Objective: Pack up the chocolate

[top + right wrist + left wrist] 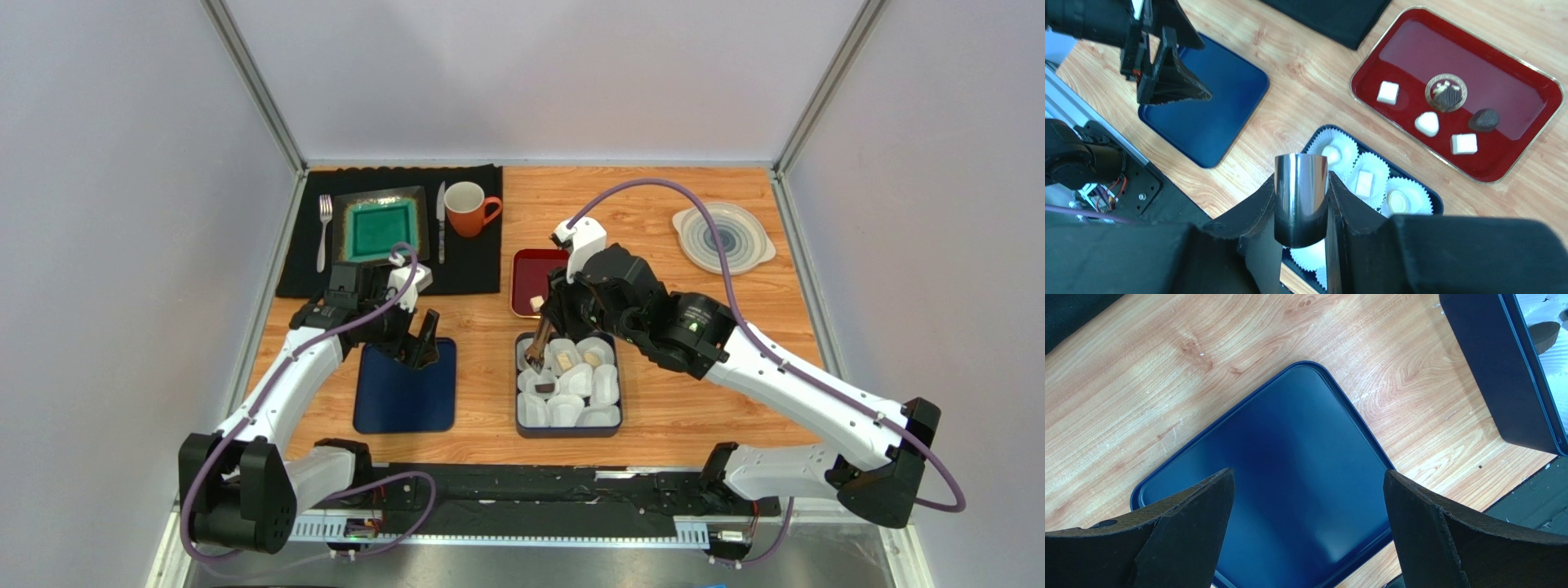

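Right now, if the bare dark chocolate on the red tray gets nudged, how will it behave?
The bare dark chocolate is tiny, so probably light. Its rounded shape may let it skid or roll on the glossy red tray. The metal tool in the right gripper could scuff it.

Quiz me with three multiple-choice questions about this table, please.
1. Where do the left jaws hang? A over the blue lid B over the orange mug C over the green plate
2. How many chocolates lie on the red tray? A two B five C nine
3. The right jaws are A open and empty B shut on a shiny metal tool C out of sight
Answers: 1 A, the left wrist view shows the lid below; 2 B, three white, two dark; 3 B, the tool sits clamped between them.
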Controlling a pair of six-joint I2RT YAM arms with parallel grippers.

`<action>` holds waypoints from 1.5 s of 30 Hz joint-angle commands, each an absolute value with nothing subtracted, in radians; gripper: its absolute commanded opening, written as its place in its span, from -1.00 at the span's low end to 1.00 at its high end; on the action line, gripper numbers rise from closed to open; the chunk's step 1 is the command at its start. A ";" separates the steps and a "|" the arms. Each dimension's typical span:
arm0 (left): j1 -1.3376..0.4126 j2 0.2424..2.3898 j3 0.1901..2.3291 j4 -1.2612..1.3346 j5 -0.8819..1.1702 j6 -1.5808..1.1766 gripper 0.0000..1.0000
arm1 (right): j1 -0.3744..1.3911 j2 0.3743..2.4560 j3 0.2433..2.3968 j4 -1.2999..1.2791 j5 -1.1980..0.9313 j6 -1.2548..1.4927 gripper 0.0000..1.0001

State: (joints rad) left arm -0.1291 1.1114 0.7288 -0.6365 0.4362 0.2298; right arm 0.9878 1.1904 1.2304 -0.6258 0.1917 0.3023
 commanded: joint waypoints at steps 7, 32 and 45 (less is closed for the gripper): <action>-0.123 1.086 0.747 -0.624 0.453 0.227 0.98 | 0.947 1.227 1.408 -0.614 0.321 0.199 -0.53; -0.123 1.092 0.736 -0.617 0.454 0.236 0.98 | 0.614 1.557 1.519 -0.426 0.248 0.164 -0.38; -0.124 1.086 0.738 -0.618 0.448 0.239 0.98 | 0.575 1.578 1.502 -0.416 0.264 0.178 -0.30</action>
